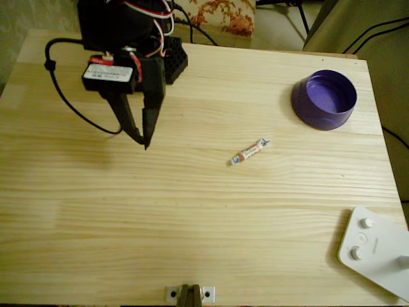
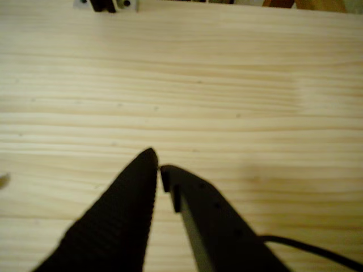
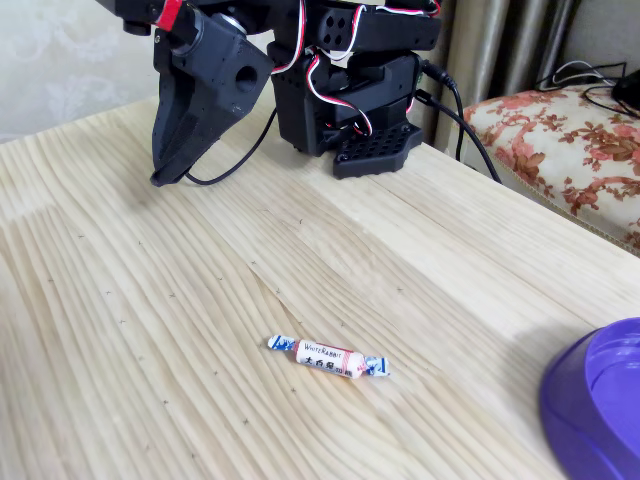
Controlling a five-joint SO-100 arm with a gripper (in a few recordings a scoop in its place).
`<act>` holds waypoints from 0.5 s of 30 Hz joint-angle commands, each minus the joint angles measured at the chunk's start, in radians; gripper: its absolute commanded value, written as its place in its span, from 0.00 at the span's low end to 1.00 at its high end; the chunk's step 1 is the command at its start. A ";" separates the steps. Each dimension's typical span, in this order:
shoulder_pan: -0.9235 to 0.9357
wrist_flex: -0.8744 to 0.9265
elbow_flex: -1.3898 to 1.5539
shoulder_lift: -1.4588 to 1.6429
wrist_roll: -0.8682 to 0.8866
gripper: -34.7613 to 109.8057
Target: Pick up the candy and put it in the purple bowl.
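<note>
The candy (image 1: 250, 151) is a small wrapped sweet with an orange-red and white middle, lying flat on the wooden table (image 1: 192, 211) near its centre; the fixed view shows the candy (image 3: 329, 358) in the foreground. The purple bowl (image 1: 324, 99) stands upright at the back right, empty, and the bowl's rim (image 3: 600, 400) cuts the lower right corner of the fixed view. My black gripper (image 1: 142, 139) hangs over the table's left part, well left of the candy, its fingers shut with nothing between them. In the wrist view the gripper (image 2: 157, 163) points at bare wood.
A flat white device with buttons (image 1: 376, 249) lies at the front right corner. A black cable (image 1: 61, 89) loops on the table left of the arm base (image 1: 128, 25). A small bracket (image 1: 189, 294) sits at the front edge.
</note>
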 commanded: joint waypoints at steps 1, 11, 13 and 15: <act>-0.015 0.005 -0.012 0.071 0.003 0.24; -0.018 0.005 -0.014 0.071 0.003 0.24; -0.017 0.003 -0.015 0.069 0.003 0.24; -0.015 0.002 -0.026 0.069 0.003 0.24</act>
